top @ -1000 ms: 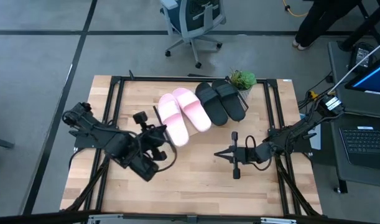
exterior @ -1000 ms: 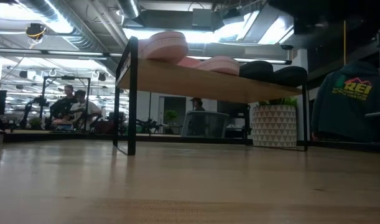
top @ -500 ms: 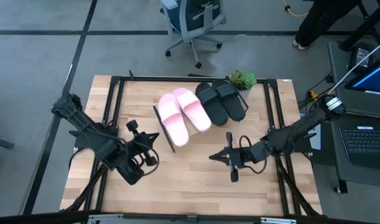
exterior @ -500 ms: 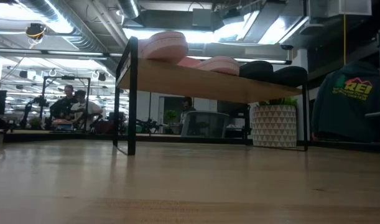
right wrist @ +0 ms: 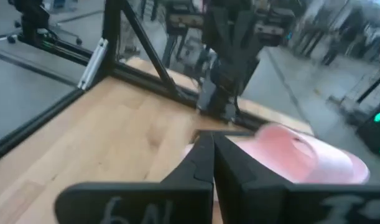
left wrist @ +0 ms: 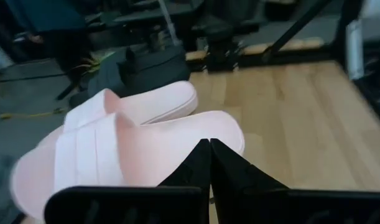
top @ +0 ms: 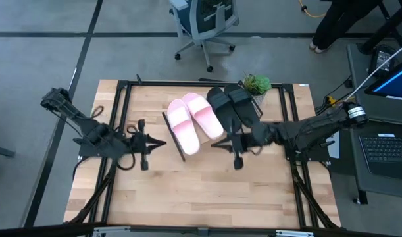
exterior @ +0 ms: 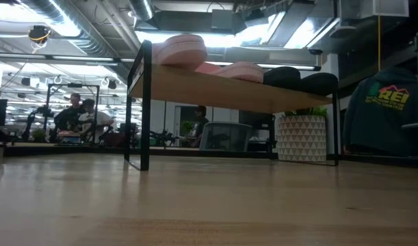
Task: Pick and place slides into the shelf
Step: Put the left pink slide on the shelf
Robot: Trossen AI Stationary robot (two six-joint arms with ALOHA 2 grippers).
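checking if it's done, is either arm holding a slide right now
No. The left gripper and right gripper both have their fingers shut on nothing. All four slides sit on the shelf.

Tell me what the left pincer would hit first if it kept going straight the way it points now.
Most likely the nearer pink slide on the shelf. The left pincer, fingers shut, points straight at that sandal's side, with its twin beyond. How much gap remains is unclear.
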